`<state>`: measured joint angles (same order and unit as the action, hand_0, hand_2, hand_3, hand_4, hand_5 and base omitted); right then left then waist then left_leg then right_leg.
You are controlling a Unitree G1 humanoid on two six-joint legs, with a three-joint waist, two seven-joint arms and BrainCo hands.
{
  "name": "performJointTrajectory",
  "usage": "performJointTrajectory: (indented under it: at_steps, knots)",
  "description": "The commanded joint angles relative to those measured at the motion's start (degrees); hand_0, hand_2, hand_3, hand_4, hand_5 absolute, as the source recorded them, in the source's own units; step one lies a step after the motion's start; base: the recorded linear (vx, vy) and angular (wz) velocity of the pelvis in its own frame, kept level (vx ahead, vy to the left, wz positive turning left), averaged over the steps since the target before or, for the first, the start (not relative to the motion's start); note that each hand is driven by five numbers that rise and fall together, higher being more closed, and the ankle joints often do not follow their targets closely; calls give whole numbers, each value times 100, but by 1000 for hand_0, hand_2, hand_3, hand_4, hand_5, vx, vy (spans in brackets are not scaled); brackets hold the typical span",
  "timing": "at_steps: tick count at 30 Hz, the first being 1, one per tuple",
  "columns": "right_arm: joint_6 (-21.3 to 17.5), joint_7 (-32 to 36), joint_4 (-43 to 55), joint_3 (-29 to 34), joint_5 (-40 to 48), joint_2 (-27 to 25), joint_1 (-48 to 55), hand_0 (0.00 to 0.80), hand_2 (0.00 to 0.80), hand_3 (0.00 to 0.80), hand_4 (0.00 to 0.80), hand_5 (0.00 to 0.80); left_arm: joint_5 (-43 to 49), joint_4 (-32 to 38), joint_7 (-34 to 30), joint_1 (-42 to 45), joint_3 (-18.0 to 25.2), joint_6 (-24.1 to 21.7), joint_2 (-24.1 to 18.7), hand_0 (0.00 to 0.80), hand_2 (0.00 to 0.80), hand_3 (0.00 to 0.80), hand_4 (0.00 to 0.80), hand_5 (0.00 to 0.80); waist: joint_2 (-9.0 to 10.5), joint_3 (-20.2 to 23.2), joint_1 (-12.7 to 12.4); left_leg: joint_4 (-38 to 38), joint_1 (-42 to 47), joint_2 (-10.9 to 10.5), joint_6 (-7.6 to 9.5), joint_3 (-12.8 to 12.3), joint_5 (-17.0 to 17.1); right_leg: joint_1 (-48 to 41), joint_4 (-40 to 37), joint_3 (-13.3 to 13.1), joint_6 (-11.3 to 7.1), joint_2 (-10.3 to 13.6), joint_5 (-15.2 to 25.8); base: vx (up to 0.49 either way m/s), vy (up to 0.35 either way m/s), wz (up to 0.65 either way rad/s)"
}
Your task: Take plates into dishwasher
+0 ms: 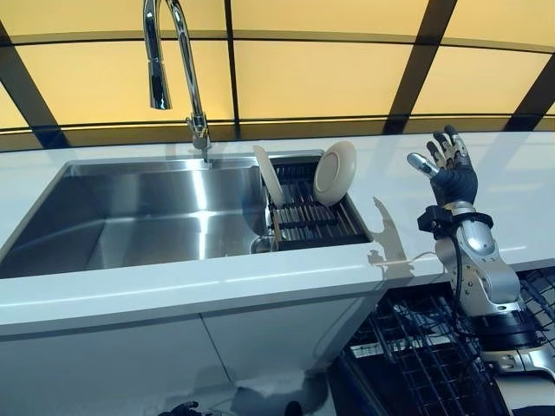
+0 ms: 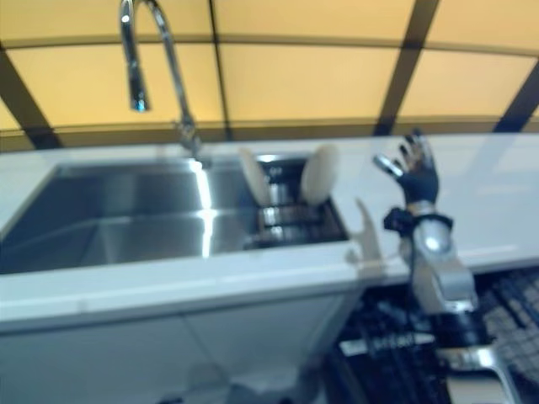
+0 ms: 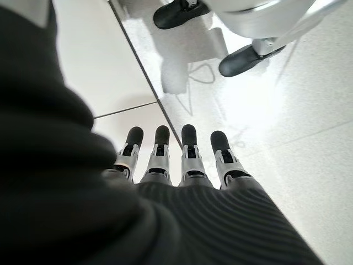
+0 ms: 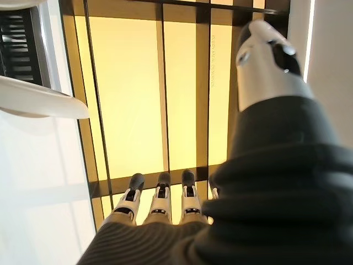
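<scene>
Your right hand (image 1: 451,169) was raised above the white desk (image 1: 260,282), fingers spread apart and holding nothing, a little to the right of the sink (image 1: 139,217). Two plates stood on edge in the dark slatted rack (image 1: 312,221) set into the sink's right end: a round cream plate (image 1: 335,172) leaned at the rack's far right corner, and a second plate (image 1: 268,175) stood edge-on at the rack's left side, tilted. Neither plate was touched by the hand; the round one stood near it but apart. A chrome gooseneck tap (image 1: 178,69) rose behind the basin, against a wall of yellow panels (image 1: 312,78) with dark frames.

Below the desk's front edge, at the lower right, the wire racks of the open dishwasher (image 1: 416,355) showed dark, and no plates could be made out in them.

Your left hand (image 3: 182,160) showed clearly only in its own wrist view, fingers straight and together in a row, clasping nothing, pointed down at the pale floor (image 3: 287,110) beside a white cabinet front (image 3: 99,66).
</scene>
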<state>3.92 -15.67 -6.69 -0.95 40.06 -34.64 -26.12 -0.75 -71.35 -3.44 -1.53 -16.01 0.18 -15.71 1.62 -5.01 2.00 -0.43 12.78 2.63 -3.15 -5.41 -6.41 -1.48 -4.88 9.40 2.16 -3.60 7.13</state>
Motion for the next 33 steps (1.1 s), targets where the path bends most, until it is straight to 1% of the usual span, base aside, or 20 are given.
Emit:
performJointTrajectory:
  at_steps: [1, 2, 3, 4, 6, 7, 9, 10, 13, 14, 15, 16, 17, 18, 19, 21, 24, 28, 33]
  knots:
    - [25, 100, -331, -158, 53, -220, -630, 0, 0, 0, 0, 0, 54, -51, 54, 38, -141, -242, -49, 0, 0, 0, 0, 0, 169, 224, -196, 1791, -901, -546, 278, -333, 123, -364, 159, -82, -79, 124, -949, 92, -270, 14]
    - [88, 133, -426, -204, 92, -237, -692, 0, 0, 0, 0, 0, 30, -31, 62, 31, -161, -251, -47, 0, 0, 0, 0, 0, 168, 179, -230, 2328, -1156, -485, 175, -304, 316, -432, 139, -59, -5, 100, -971, 60, -236, 25]
    - [101, 133, -498, -245, 77, -241, -744, 0, 0, 0, 0, 0, 31, -15, 57, 25, -171, -259, -48, 0, 0, 0, 0, 0, 151, 138, -247, 2778, -1395, -422, 114, -276, 403, -471, 135, -45, 54, 70, -985, 35, -193, 28]
    - [141, 126, -557, -287, 52, -261, -795, 0, 0, 0, 0, 0, 34, 22, 49, 29, -183, -253, -54, 0, 0, 0, 0, 0, 130, 83, -269, 3229, -1620, -377, 84, -246, 442, -499, 162, -41, 106, 43, -1002, 29, -148, 20]
    - [220, 120, -655, -332, 56, -294, -871, 0, 0, 0, 0, 0, 32, 104, 33, 10, -222, -185, -65, 0, 0, 0, 0, 0, 127, 23, -286, 3524, -1860, -306, 121, -188, 333, -509, 217, -6, 138, 29, -1016, 37, -113, 2]
    - [267, 94, -726, -373, 74, -311, -946, 0, 0, 0, 0, 0, 13, 127, 21, -24, -256, -143, -70, 0, 0, 0, 0, 0, 160, -1, -286, 3410, -1912, -257, 176, -207, 253, -520, 235, 12, 135, 53, -1022, 69, -88, 7]
    - [358, 71, -877, -433, 95, -336, -1102, 0, 0, 0, 0, 0, 10, 156, -19, -69, -269, -86, -92, 0, 0, 0, 0, 0, 223, -7, -288, 2878, -1750, -253, 265, -242, 139, -541, 258, -17, 108, 107, -1064, 105, -39, 1]
    - [405, 72, -993, -473, 121, -340, -1203, 0, 0, 0, 0, 0, 11, 179, -38, -100, -278, -41, -93, 0, 0, 0, 0, 0, 257, 7, -287, 2383, -1612, -278, 299, -241, 129, -540, 261, -31, 88, 134, -1078, 115, 3, -14]
    - [475, 40, -1191, -531, 217, -358, -1336, 0, 0, 0, 0, 0, 32, 244, -59, -130, -312, 28, -65, 0, 0, 0, 0, 0, 319, 38, -282, 1126, -1377, -317, 262, -180, 296, -585, 173, -15, 53, 167, -1067, 91, 21, -7]
    - [487, 59, -1252, -527, 229, -369, -1343, 0, 0, 0, 0, 0, 47, 249, -47, -125, -334, 34, -39, 0, 0, 0, 0, 0, 335, 41, -278, 733, -1321, -322, 232, -149, 405, -622, 123, 19, 44, 178, -1060, 95, 40, 34]
    - [491, 74, -1316, -513, 262, -390, -1328, 0, 0, 0, 0, 0, 56, 247, -18, -111, -371, 32, -4, 0, 0, 0, 0, 0, 341, 40, -264, 326, -1297, -304, 177, -152, 589, -674, 61, 79, 44, 180, -1056, 105, 59, 46]
    - [509, 87, -1358, -508, 290, -406, -1314, 0, 0, 0, 0, 0, 57, 229, -9, -103, -397, 15, 12, 0, 0, 0, 0, 0, 338, 36, -251, 139, -1322, -282, 128, -184, 721, -707, 27, 126, 51, 174, -1061, 91, 69, 36]
    - [509, 104, -1389, -506, 298, -420, -1308, 0, 0, 0, 0, 0, 61, 212, -4, -97, -404, -7, 17, 0, 0, 0, 0, 0, 337, 29, -248, 91, -1353, -270, 105, -189, 794, -722, 18, 146, 59, 172, -1069, 89, 101, 26]
    - [485, 178, -1480, -501, 338, -459, -1291, 0, 0, 0, 0, 0, 71, 170, 6, -79, -414, -62, 28, 0, 0, 0, 0, 0, 341, 6, -255, 122, -1453, -265, 78, -136, 896, -748, 22, 169, 76, 181, -1093, 109, 135, 49]
    - [472, 234, -1574, -507, 348, -475, -1300, 0, 0, 0, 0, 0, 77, 155, 13, -65, -416, -71, 30, 0, 0, 0, 0, 0, 343, 7, -278, 121, -1458, -299, 118, -54, 786, -761, 17, 168, 61, 202, -1103, 146, 172, 54]
    - [489, 367, -1693, -502, 331, -477, -1310, 0, 0, 0, 0, 0, 47, 152, 19, -50, -415, -46, 16, 0, 0, 0, 0, 0, 324, 29, -311, 62, -1351, -343, 179, -53, 591, -785, -3, 209, 22, 244, -1107, 169, 188, 28]
    - [521, 396, -1748, -496, 381, -500, -1280, 0, 0, 0, 0, 0, -56, 176, 25, -111, -492, 46, -36, 0, 0, 0, 0, 0, 301, 74, -331, 56, -1273, -413, 244, -15, 467, -763, 40, 242, -23, 278, -1123, 166, 175, -4]
    - [510, 386, -1849, -455, 445, -495, -1272, 0, 0, 0, 0, 0, -127, 149, 17, -250, -559, 72, -109, 0, 0, 0, 0, 0, 277, 134, -331, -185, -1108, -473, 341, -46, 438, -668, 147, 271, -89, 294, -1167, 124, 129, -20]
    - [460, 364, -2027, -408, 457, -485, -1289, 0, 0, 0, 0, 0, -122, 189, 30, -300, -678, 61, -100, 0, 0, 0, 0, 0, 257, 155, -353, -424, -944, -513, 408, -78, 432, -654, 181, 309, -154, 302, -1185, 88, 81, -8]
